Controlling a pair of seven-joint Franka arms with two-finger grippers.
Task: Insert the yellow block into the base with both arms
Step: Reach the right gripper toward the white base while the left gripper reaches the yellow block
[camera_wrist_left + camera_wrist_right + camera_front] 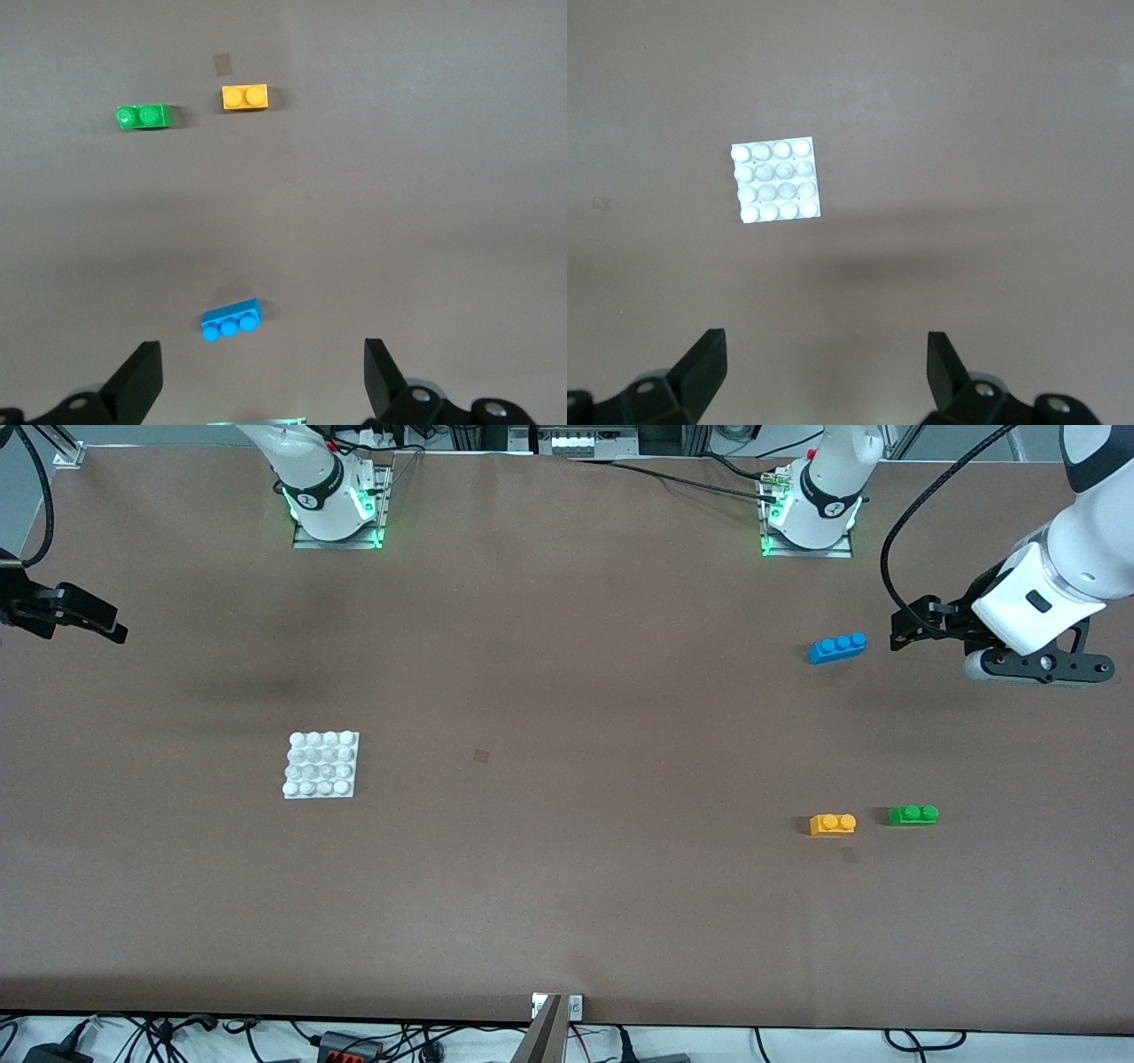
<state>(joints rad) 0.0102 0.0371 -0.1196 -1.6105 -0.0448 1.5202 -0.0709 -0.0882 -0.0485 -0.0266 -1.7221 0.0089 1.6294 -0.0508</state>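
The yellow block (833, 824) lies on the brown table toward the left arm's end, beside a green brick (912, 814). It also shows in the left wrist view (244, 96). The white base (322, 764) lies flat toward the right arm's end and shows in the right wrist view (776, 181). My left gripper (912, 624) hangs open and empty over the table beside a blue brick (837, 647); its wrist view (263, 372) shows the jaws wide apart. My right gripper (102, 620) hangs open and empty over the table's right-arm end, its jaws (826, 367) wide apart, apart from the base.
The blue three-stud brick (231, 319) lies farther from the front camera than the yellow block. The green brick (144, 116) sits close beside the yellow block, toward the table's end. Both arm bases (335, 505) (811, 514) stand at the table's edge farthest from the front camera.
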